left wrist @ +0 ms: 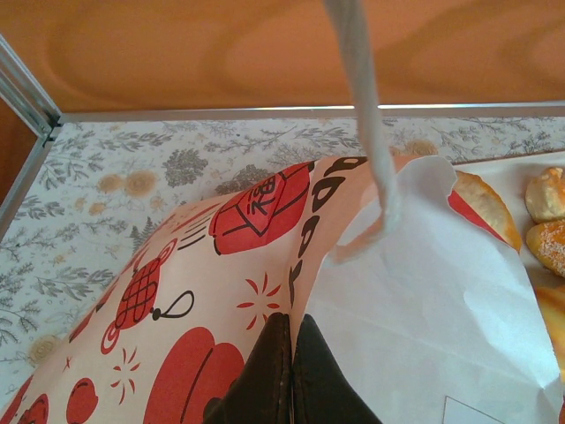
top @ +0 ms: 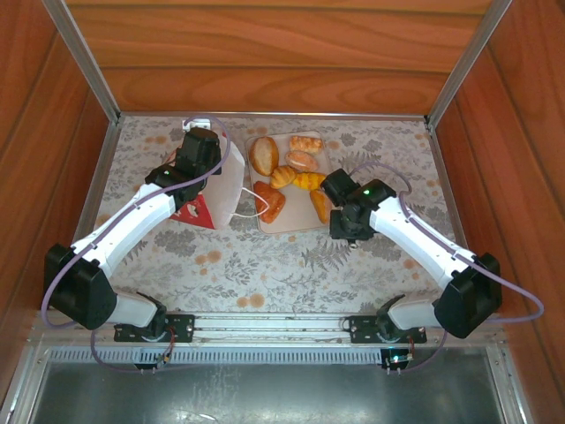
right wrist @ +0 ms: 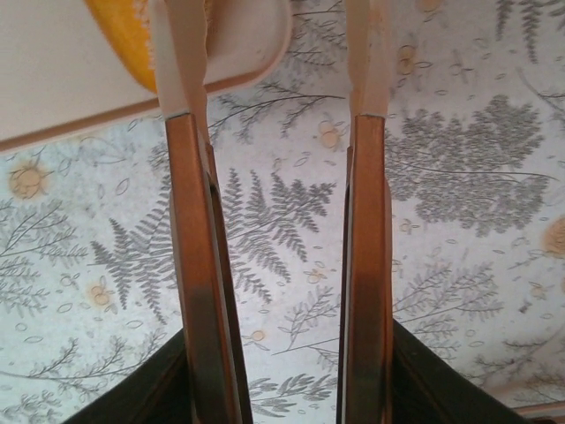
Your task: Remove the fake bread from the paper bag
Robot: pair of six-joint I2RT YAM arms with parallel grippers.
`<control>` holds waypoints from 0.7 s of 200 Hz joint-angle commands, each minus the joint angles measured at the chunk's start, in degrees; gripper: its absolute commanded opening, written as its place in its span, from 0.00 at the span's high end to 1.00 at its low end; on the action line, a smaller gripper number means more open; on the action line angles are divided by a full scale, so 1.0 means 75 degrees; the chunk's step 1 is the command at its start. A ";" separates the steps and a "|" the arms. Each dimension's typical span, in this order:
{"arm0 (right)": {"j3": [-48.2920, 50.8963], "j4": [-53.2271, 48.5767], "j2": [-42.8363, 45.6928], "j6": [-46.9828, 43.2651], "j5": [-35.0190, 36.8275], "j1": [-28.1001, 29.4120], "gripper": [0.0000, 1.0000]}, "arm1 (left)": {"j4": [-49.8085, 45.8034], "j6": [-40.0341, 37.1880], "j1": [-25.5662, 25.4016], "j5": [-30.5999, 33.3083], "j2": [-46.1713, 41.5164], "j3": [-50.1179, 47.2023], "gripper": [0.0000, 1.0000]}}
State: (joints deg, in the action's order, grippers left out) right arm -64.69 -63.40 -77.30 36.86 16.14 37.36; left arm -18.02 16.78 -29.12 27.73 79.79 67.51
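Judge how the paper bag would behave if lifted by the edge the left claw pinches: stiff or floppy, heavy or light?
Probably floppy: the paper bag visibly creases and curls near its cord handle. Likely light, since thin paper folds between the shut left claw. It may sag or swing rather than stay upright.

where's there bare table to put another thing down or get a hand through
Widest free patch: the middle cloth between the near rail and the near edges of the paper bag and tray. Also free: the far right corner, between tray and right wall. Crowded: the tray, packed with fake bread, and the narrow gap between it and the bag.
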 commanded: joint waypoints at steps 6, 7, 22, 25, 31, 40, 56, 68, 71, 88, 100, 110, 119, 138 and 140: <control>0.0086 0.0486 -0.0030 -0.0179 -0.0499 -0.0037 0.53 | 0.0041 0.0142 0.0083 -0.0009 -0.0127 -0.0041 1.00; 0.0084 0.0497 -0.0030 -0.0186 -0.0511 -0.0037 0.53 | 0.0044 0.0142 0.0085 -0.0007 -0.0133 -0.0038 1.00; 0.0120 0.0611 -0.0018 -0.0229 -0.0653 -0.0037 0.53 | 0.0047 0.0142 0.0075 0.0003 -0.0144 -0.0059 1.00; 0.0133 0.0629 -0.0012 -0.0229 -0.0671 -0.0037 0.53 | 0.0047 0.0138 0.0078 0.0000 -0.0149 -0.0068 1.00; 0.0146 0.0656 -0.0028 -0.0240 -0.0708 -0.0037 0.53 | 0.0047 0.0135 0.0078 0.0008 -0.0156 -0.0062 1.00; 0.0175 0.0657 -0.0058 -0.0241 -0.0734 -0.0037 0.53 | 0.0044 0.0147 0.0075 0.0009 -0.0163 -0.0076 1.00; 0.0217 0.0654 -0.0120 -0.0241 -0.0757 -0.0037 0.53 | 0.0047 0.0164 0.0077 0.0008 -0.0164 -0.0094 1.00; 0.0244 0.0636 -0.0164 -0.0229 -0.0749 -0.0036 0.53 | 0.0047 0.0162 0.0075 -0.0004 -0.0167 -0.0095 1.00; 0.0260 0.0628 -0.0169 -0.0232 -0.0751 -0.0037 0.53 | 0.0047 0.0165 0.0083 -0.0005 -0.0174 -0.0096 1.00; 0.0281 0.0601 -0.0202 -0.0217 -0.0766 -0.0036 0.53 | 0.0046 0.0176 0.0075 -0.0005 -0.0204 -0.0127 1.00; 0.0296 0.0572 -0.0249 -0.0235 -0.0777 -0.0037 0.52 | 0.0047 0.0177 0.0075 0.0002 -0.0231 -0.0139 1.00; 0.0315 0.0566 -0.0303 -0.0254 -0.0804 -0.0042 0.52 | 0.0046 0.0188 0.0066 0.0003 -0.0252 -0.0151 1.00; 0.0327 0.0566 -0.0360 -0.0271 -0.0836 -0.0046 0.51 | 0.0047 0.0189 0.0076 0.0003 -0.0263 -0.0151 1.00; 0.0340 0.0595 -0.0477 -0.0330 -0.0965 -0.0043 0.50 | 0.0041 0.0192 0.0084 0.0004 -0.0272 -0.0148 1.00; 0.0343 0.0605 -0.0490 -0.0344 -0.0982 -0.0038 0.50 | 0.0046 0.0199 0.0080 0.0006 -0.0268 -0.0143 1.00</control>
State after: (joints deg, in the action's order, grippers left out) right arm -62.81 -58.85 -79.61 35.27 10.22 37.36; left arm -17.96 17.04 -29.12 27.73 79.24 66.92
